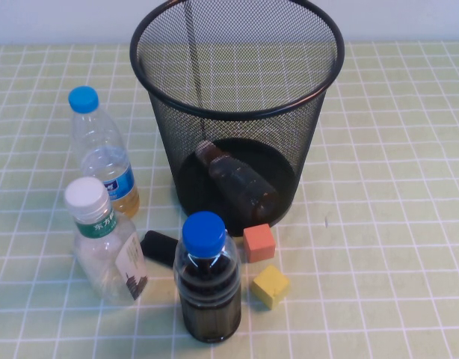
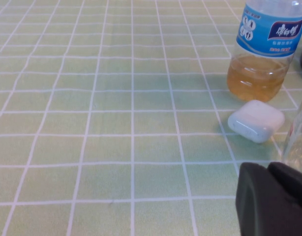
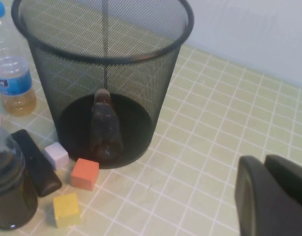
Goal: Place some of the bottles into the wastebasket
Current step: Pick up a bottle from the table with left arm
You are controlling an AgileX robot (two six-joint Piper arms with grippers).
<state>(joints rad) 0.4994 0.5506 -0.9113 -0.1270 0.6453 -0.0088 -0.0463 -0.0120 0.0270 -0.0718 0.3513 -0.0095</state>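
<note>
Lying inside wastebasket (image 1: 237, 112) — one bottle (image 1: 237, 183); both hands (image 2: 274, 201) (image 3: 274, 196) nearby.

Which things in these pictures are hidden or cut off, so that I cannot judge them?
- Left gripper: left wrist view, cut by the picture's edge; absent from the high view.
- Right gripper: right wrist view, likewise cut.
- Bottle in the wastebasket: high view, dimmed by the mesh.
- Black object: high view, partly behind the dark bottle.

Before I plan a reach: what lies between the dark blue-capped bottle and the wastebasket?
The orange block sits between the dark bottle and the wastebasket, in the high view.
</note>
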